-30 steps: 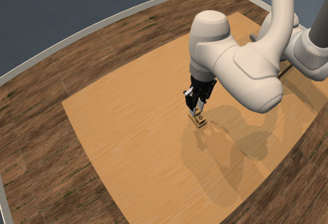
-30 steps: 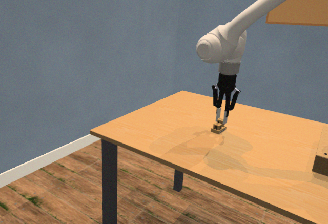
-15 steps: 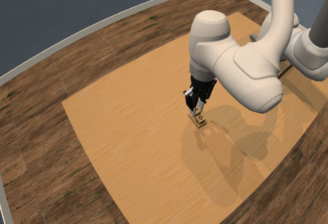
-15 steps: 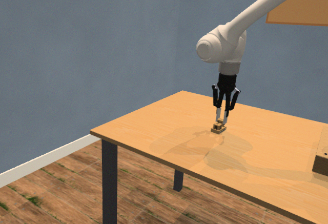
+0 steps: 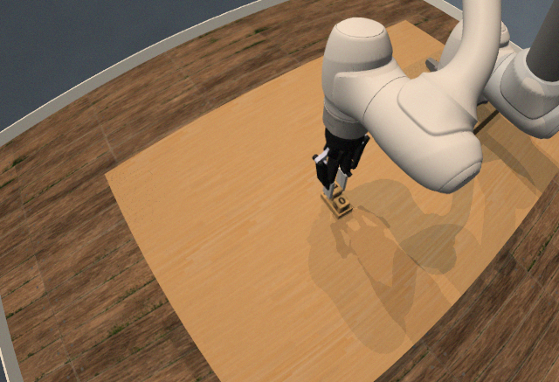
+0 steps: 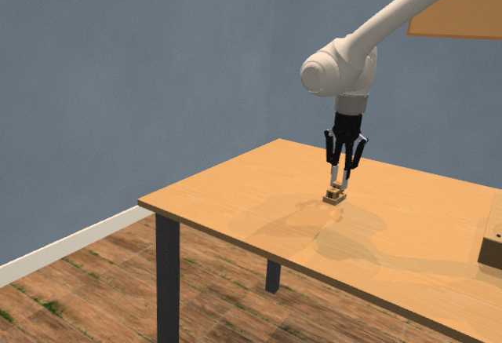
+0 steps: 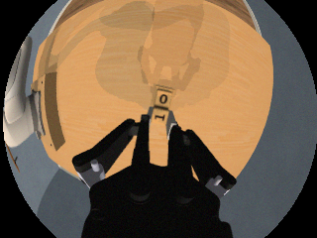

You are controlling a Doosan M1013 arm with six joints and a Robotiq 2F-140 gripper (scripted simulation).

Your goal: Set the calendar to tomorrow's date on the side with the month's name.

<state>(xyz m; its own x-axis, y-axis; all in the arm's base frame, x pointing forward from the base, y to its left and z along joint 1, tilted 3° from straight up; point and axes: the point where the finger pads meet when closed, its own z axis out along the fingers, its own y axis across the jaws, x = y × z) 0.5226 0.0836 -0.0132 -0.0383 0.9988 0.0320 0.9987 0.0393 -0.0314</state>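
The small wooden tray (image 5: 329, 206) (image 6: 334, 202) lies on the table. One cube (image 5: 341, 202) (image 6: 332, 191) (image 7: 162, 99) stands in its near end in the top view, with a 0 on top; a dark character shows on its side in the exterior view. The other cube (image 6: 337, 184) (image 7: 159, 117) is beside it at the tray's other end; its upper face shows a 1 upside down in the wrist view. My gripper (image 5: 335, 191) (image 6: 339, 187) (image 7: 159, 114) points down, shut on this second cube, with a finger on either side. Whether this cube touches the tray's floor is hidden.
The table (image 5: 203, 233) (image 6: 243, 217) carries the arm's shadow around the tray. A brown block (image 6: 492, 252) stands at the right edge in the exterior view. The arm (image 5: 388, 93) (image 6: 352, 59) reaches over from the right.
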